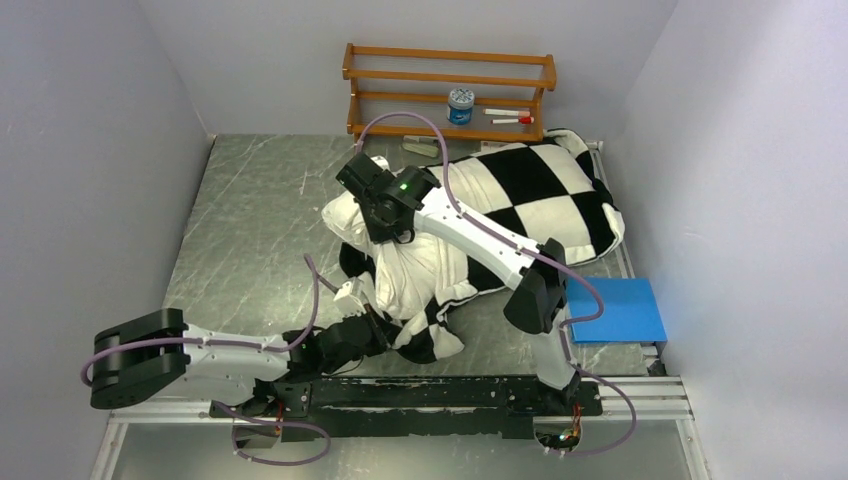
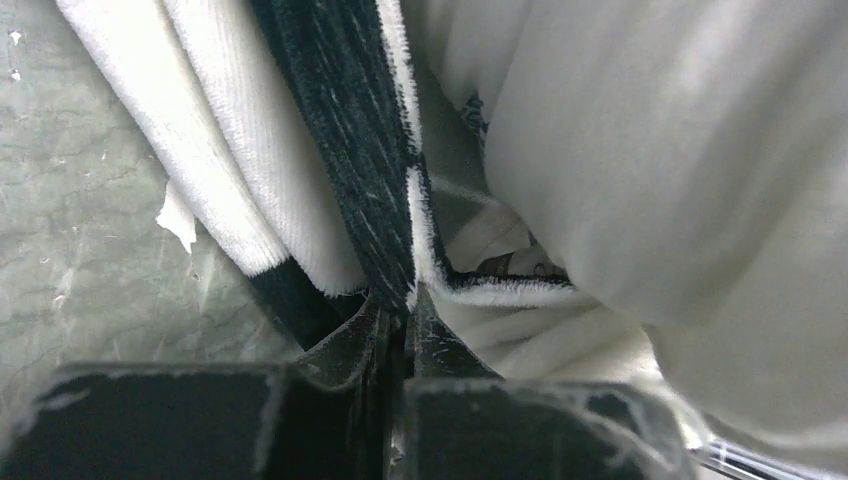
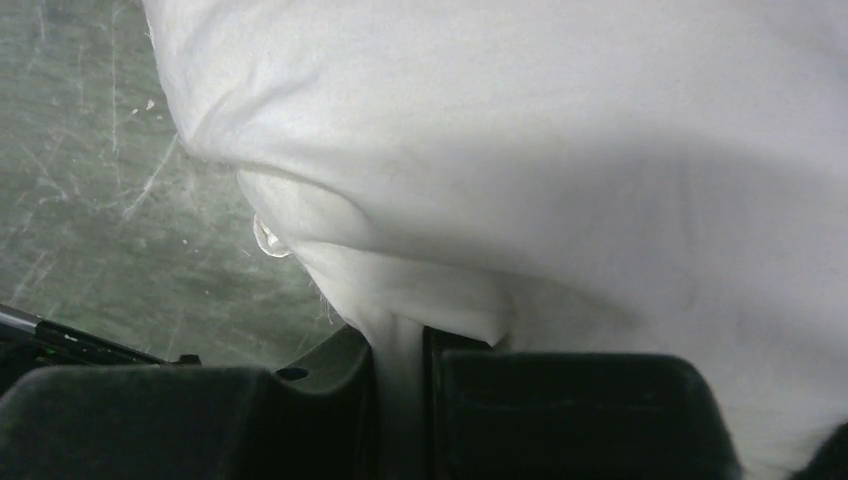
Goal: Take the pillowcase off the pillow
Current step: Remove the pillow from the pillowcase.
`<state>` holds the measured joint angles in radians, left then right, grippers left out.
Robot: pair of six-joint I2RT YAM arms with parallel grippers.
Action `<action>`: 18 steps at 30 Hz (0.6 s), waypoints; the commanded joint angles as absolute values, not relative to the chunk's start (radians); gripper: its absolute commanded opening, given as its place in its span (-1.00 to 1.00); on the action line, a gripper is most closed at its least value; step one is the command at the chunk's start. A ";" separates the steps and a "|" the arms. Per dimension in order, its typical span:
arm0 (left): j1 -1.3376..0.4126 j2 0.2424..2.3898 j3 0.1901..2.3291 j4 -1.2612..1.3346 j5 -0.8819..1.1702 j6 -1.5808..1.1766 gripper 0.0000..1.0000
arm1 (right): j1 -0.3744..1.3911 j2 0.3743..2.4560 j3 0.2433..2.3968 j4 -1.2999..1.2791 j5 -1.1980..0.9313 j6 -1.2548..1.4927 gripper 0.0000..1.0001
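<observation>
At mid-table my right gripper (image 3: 400, 345) is clamped on the bared left end of the plump white pillow (image 1: 420, 265), my left gripper (image 2: 405, 320) on the near hem of the black-and-white checked fabric pillowcase (image 1: 530, 185): mid-peel, so next I'd pull them apart.

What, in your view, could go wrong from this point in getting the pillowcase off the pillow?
The left gripper pinches only the thin edge of the pillowcase, so it may slip free under pull. The right gripper holds just a small fold of the pillow, which could likewise slide out.
</observation>
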<state>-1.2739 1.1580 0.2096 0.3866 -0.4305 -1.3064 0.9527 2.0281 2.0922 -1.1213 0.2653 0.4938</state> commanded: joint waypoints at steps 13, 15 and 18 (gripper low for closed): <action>-1.391 0.806 0.380 -0.380 -0.437 -1.343 0.34 | 0.886 1.592 1.569 -0.444 0.190 0.520 -0.76; -1.391 0.772 0.433 -0.480 -0.472 -1.344 0.40 | 0.887 1.559 1.546 -0.461 0.150 0.505 -0.36; -1.391 0.737 0.508 -0.578 -0.516 -1.335 0.44 | 0.887 1.482 1.502 -0.472 0.133 0.487 0.08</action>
<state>-1.3876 0.7792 0.4133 -0.3496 -0.4412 -1.3537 0.8871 1.5944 1.5356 -0.5835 0.1757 0.5171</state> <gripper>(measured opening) 0.709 0.434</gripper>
